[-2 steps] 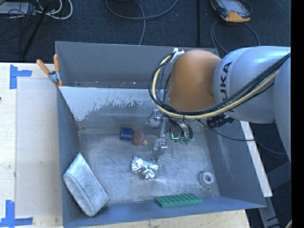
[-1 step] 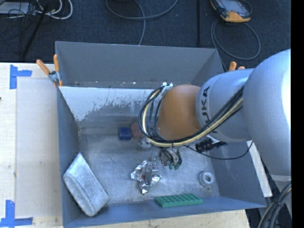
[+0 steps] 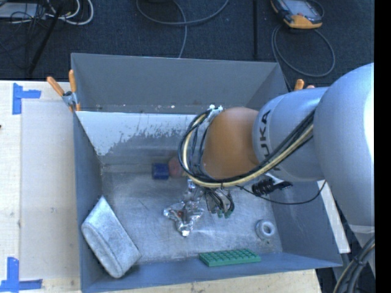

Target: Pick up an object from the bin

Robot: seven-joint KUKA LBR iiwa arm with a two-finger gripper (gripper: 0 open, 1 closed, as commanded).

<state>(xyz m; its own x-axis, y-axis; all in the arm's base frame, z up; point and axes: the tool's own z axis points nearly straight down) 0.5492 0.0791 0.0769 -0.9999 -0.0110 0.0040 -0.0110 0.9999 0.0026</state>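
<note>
Blue block up-left of tool

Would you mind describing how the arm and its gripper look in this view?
The arm is made of thick, rounded silver-grey links with dark KUKA lettering. A smooth orange dome-shaped cover sits at the wrist, ringed by a bundle of black, yellow and white cables. The gripper is small and of bare shiny metal.

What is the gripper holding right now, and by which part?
Nothing that can be seen: the gripper sits low in the middle of the bin, apart from the blue block and the green brick.
</note>
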